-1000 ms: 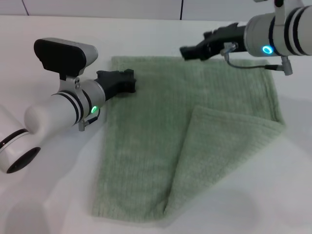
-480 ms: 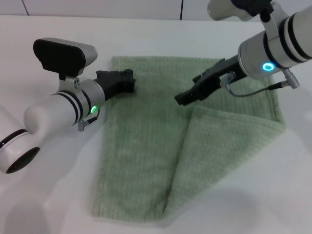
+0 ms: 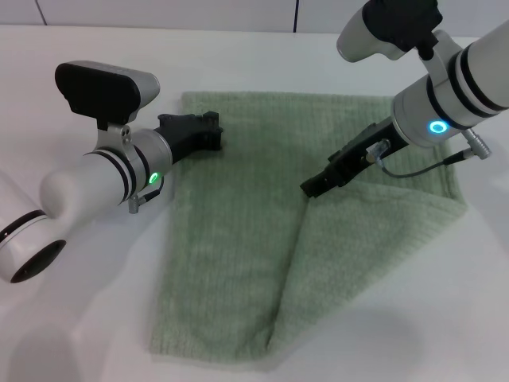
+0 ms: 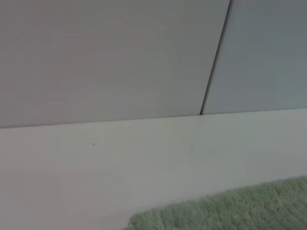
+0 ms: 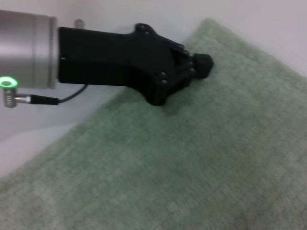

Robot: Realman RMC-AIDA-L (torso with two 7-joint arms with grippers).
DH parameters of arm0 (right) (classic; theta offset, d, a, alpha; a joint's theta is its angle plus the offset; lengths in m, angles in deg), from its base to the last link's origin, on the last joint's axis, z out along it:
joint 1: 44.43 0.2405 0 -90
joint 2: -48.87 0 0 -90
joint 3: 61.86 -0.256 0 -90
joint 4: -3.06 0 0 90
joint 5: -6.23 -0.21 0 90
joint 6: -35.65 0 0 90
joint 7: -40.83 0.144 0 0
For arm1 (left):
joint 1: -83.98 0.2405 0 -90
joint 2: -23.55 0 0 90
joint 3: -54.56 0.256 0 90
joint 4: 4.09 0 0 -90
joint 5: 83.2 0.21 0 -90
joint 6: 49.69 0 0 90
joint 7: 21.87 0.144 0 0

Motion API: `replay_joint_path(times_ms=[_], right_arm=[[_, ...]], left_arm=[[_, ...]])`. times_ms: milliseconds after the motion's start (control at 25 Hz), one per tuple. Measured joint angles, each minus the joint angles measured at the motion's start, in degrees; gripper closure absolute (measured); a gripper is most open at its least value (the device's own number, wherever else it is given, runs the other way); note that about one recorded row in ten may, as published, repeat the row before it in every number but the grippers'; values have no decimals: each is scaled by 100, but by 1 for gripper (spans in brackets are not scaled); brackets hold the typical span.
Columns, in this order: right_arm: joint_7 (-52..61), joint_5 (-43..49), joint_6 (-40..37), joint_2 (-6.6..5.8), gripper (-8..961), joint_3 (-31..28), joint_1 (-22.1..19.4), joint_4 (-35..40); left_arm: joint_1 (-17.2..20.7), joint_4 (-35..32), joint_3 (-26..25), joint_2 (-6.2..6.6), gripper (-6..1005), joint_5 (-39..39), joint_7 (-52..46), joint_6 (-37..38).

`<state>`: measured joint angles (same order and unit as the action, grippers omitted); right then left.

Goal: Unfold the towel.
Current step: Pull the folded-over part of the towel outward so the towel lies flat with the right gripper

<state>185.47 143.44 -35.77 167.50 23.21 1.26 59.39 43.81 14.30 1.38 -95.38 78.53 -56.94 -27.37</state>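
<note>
White tabletop (image 3: 79, 334) carries the sage-green towel (image 3: 238, 239), spread flat except for its right corner, folded over toward the middle. The left claw (image 3: 208, 131) rests on the towel near its far left corner, fingers together. The right claw (image 3: 314, 188) reaches down at the tip of the folded flap; I cannot tell whether it is apart or together.

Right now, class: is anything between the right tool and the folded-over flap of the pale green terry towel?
Nothing visible: the right tool hangs at the corner of the flap of the pale green terry towel, bare cloth beneath.
</note>
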Motion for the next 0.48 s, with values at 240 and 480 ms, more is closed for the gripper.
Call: replay_joint_path(times_ms=[240, 480], right_arm=[[-16, 123, 133, 16, 221, -48, 74, -219], [-61, 123, 182, 16, 221, -35, 117, -311]], left_arm=[[1, 7, 14, 2, 985, 8, -7, 0], [8, 11, 19, 2, 984, 9, -14, 0]])
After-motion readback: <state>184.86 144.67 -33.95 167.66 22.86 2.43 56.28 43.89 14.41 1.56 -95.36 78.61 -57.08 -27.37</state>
